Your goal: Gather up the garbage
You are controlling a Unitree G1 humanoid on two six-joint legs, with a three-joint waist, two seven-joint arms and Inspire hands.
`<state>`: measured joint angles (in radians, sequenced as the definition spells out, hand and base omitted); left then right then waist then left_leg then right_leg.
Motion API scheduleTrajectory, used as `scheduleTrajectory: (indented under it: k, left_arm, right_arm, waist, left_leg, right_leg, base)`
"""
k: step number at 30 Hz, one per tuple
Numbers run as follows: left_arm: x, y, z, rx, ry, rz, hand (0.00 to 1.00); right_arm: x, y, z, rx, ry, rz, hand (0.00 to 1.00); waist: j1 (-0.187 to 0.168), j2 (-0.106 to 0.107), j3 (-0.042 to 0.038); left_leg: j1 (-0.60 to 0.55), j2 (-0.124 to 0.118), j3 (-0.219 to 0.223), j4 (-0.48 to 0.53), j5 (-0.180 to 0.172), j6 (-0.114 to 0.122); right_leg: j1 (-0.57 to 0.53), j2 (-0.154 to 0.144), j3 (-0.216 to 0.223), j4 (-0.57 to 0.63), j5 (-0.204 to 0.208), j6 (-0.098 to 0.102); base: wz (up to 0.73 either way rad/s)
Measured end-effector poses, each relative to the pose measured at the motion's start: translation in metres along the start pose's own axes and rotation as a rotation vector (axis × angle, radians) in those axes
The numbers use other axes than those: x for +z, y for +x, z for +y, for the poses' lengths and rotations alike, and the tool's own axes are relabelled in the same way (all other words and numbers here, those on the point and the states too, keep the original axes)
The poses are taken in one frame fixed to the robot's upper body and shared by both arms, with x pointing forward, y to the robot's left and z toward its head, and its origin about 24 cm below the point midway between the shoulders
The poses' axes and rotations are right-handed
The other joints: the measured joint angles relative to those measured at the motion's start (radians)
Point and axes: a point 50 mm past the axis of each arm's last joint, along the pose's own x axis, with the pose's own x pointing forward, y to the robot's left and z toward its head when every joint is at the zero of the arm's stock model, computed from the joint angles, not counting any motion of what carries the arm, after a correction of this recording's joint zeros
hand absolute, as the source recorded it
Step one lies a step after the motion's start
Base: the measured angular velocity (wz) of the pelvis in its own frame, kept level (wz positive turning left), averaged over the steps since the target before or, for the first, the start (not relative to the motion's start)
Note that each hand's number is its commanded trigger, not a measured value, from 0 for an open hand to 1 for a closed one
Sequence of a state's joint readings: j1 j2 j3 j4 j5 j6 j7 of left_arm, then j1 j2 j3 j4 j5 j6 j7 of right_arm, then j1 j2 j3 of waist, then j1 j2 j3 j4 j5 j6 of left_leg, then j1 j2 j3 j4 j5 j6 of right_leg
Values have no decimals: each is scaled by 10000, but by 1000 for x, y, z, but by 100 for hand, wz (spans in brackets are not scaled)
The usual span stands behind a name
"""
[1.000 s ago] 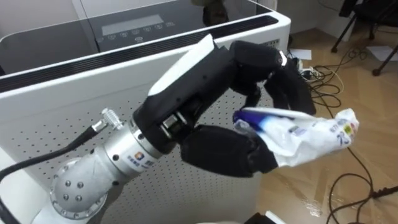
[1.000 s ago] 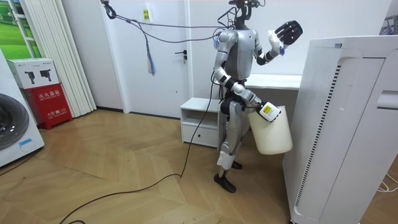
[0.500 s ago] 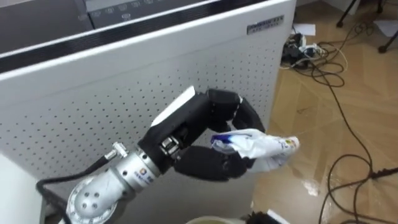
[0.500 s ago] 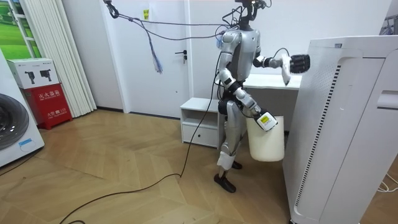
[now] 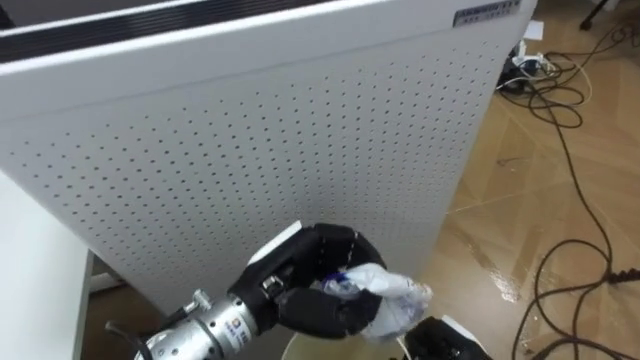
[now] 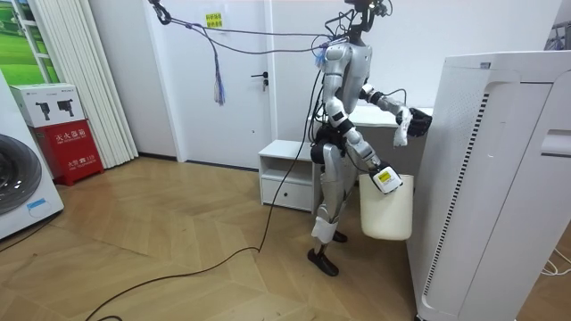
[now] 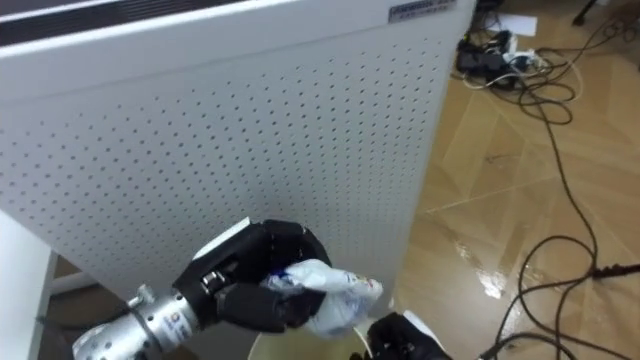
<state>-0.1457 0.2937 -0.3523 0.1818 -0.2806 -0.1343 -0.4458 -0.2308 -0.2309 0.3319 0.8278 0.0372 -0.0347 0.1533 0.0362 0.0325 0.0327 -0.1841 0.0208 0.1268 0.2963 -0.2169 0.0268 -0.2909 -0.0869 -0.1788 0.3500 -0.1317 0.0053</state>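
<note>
Left hand (image 5: pixel 318 292): black, fingers curled tight round the garbage, entering from lower left of the eye views.
Garbage (image 5: pixel 392 298): crumpled white plastic wrapper with blue print, pinched in the left hand, its loose end sticking out to the right, above the bin's mouth.
Right hand (image 6: pixel 384 177): low at the robot's hip, at the rim of the bin; closed, holding it up.
Bin (image 6: pixel 386 208): white plastic, hanging off the floor from the right hand.
Air purifier (image 5: pixel 300 150): tall white perforated cabinet, just behind the left hand; robot stands upright beside it.
Floor (image 5: pixel 540 210): wood, with black cables (image 5: pixel 565 110) lying loose.
</note>
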Motion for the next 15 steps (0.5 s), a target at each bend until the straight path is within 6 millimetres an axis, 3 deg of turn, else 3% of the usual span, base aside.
scheduleTrajectory:
  k: [7,15]
  left_arm:
    - [-39,-9,-7,71,-1022,1388,100]
    - [-54,-16,-7,48,-1359,2053,100]
  right_arm:
    - [-1,2,-2,-173,409,103,100]
    - [-1,4,-8,-485,331,291,100]
  waist:
    - [51,-4,2]
    - [91,3,11]
  left_leg:
    - [-138,15,-47,-35,18,-26]
    - [-314,53,-57,118,23,-30]
  right_leg:
    - [-88,6,-108,-51,11,-17]
    - [-157,16,-178,-76,50,-72]
  base:
    - [3]
    - [2]
